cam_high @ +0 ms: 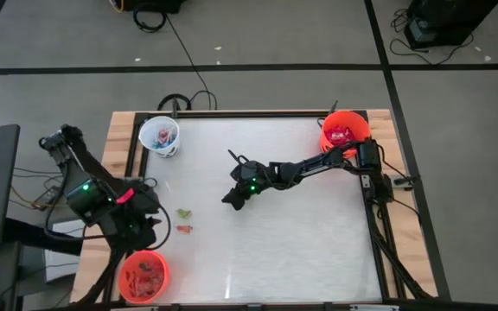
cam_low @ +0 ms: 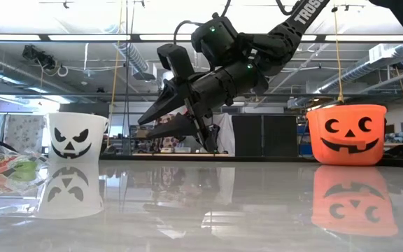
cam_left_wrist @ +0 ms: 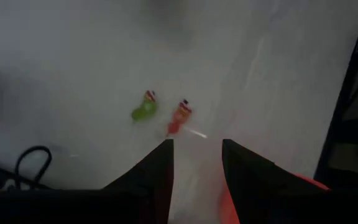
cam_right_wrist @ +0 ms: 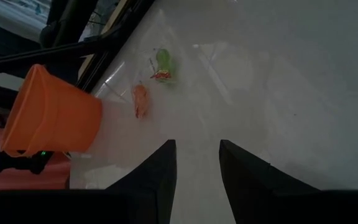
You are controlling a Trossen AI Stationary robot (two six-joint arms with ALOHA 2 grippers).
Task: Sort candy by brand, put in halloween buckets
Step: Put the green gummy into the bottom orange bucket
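Two candy pieces lie on the white table at its left: a green one [cam_high: 183, 212] [cam_left_wrist: 143, 111] [cam_right_wrist: 163, 59] and an orange-red one [cam_high: 184, 229] [cam_left_wrist: 179, 118] [cam_right_wrist: 140, 99]. My left gripper [cam_high: 145, 235] [cam_left_wrist: 194, 149] hovers open and empty by the near-left orange bucket [cam_high: 145, 276] [cam_right_wrist: 51, 118], which holds red candy. My right gripper [cam_high: 229, 200] [cam_low: 144, 130] [cam_right_wrist: 197, 149] hangs open and empty above the table's middle, pointing toward the two pieces. The white bucket [cam_high: 159, 136] [cam_low: 75, 136] stands far left. Another orange bucket [cam_high: 344, 130] [cam_low: 346, 133] stands far right.
The table has a wooden frame [cam_high: 124, 130] around its white top. The white bucket and the far-right orange bucket both hold wrapped sweets. Wide bare table lies between my right gripper and the near edge [cam_high: 275, 276].
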